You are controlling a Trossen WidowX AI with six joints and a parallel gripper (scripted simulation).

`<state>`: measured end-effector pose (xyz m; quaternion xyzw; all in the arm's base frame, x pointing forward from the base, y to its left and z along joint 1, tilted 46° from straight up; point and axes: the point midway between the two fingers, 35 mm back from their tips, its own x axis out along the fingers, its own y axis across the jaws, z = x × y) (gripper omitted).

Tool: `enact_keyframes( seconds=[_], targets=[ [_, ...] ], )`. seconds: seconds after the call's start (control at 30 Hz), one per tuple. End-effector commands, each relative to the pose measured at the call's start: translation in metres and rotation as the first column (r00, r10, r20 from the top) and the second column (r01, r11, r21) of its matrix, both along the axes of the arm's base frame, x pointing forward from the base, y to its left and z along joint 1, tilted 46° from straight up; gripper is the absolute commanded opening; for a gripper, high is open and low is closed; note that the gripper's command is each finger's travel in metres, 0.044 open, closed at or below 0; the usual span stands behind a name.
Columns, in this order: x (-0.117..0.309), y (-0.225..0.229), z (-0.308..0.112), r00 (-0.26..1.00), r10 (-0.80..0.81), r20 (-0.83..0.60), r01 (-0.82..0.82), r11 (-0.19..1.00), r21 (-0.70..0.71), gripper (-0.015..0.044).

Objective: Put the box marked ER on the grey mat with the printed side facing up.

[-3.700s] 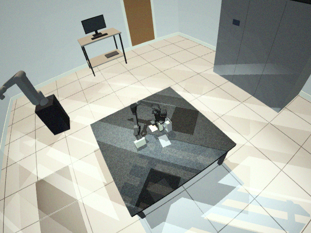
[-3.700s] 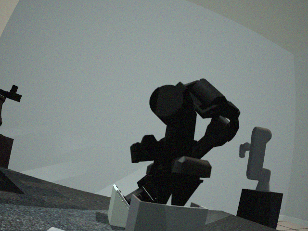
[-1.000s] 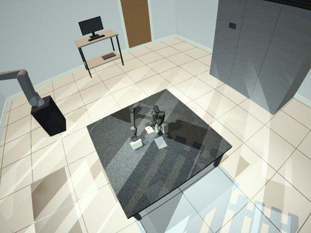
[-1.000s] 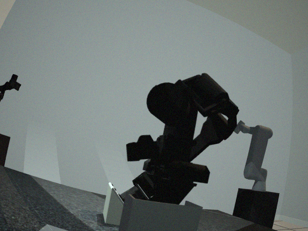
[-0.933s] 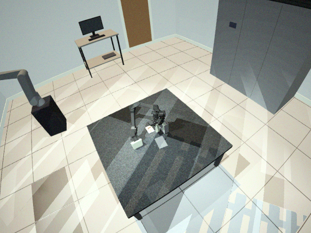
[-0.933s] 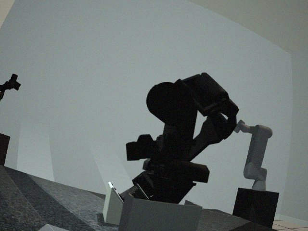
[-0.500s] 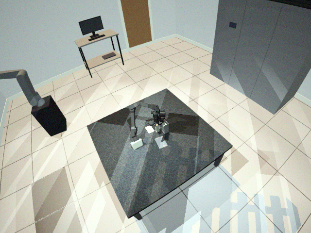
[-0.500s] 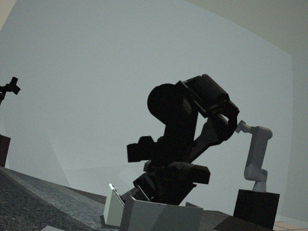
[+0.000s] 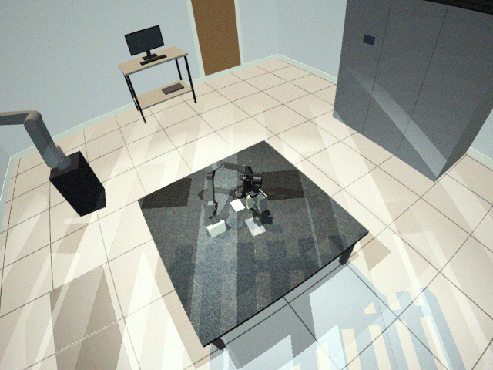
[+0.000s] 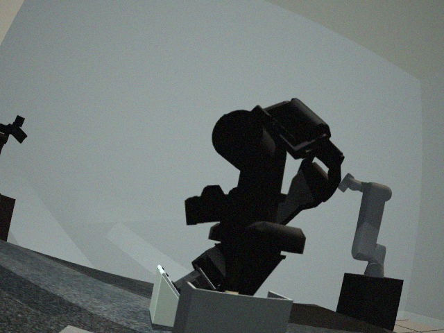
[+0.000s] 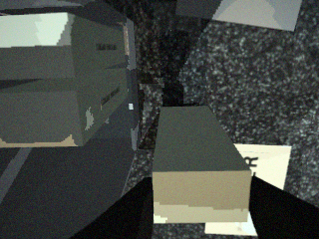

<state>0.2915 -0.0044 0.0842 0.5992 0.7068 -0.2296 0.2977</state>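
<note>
Top view, all by the bin. Bin on the surface. In it: two boxes, side by side. Third box: outside, just left of bin, in the tool; whether touching surface, cannot tell. Card: flat, farther left of bin. Mat: before bin. Block: before bin, well left. Desk: behind bin, left. Cabinet: behind bin, right.

A pale box is gripped in the claw beside the grey bin; two others stand inside, the grey mat nearby.
</note>
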Motion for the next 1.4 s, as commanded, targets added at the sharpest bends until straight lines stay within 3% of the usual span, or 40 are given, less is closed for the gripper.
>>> enact_keyframes(
  seconds=[0.0, 1.37],
  targets=[
    [-0.001, -0.002, -0.003, 1.0, -0.003, -0.005, 0.003, 1.0, -0.002, 0.0159],
    [-0.03, -0.077, -0.066, 0.986, -0.113, -0.119, 0.11, 0.993, -0.032, 0.0159]
  ],
)
